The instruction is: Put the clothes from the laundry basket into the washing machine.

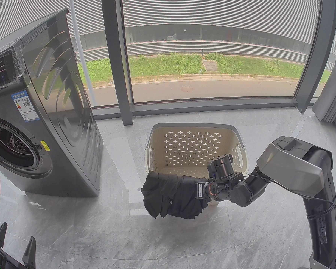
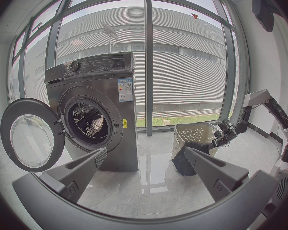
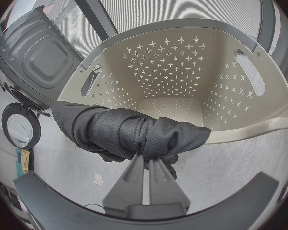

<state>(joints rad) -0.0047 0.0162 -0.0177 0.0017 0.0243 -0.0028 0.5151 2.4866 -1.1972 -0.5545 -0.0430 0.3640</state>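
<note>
1. The left pincer (image 1: 13,245) (image 2: 144,151) sits low at the near left of the floor (image 1: 138,240). Its two fingers are spread wide apart with nothing between them, and it faces the washing machine.
2. The right pincer (image 3: 146,159) has its fingers pressed together, clamped on a bunched fold of a black garment.
3. The black garment (image 1: 171,195) (image 3: 118,131) (image 2: 184,162) hangs from that grip at the near rim of the laundry basket, by its near left corner. Most of the cloth droops outside the basket, above the floor. I cannot tell whether it rests on the rim.
4. The laundry basket (image 1: 194,146) (image 3: 169,58) (image 2: 195,133) is cream with star-shaped holes and a grey rim. It stands upright on the grey marble floor, close to the floor's far edge.
5. The washing machine (image 1: 63,105) (image 2: 99,80) is grey and stands at the floor's left edge, well apart from the basket. Its round door (image 2: 30,134) is swung open, showing the drum.
6. A tall window (image 1: 212,38) runs along the floor's far edge.
</note>
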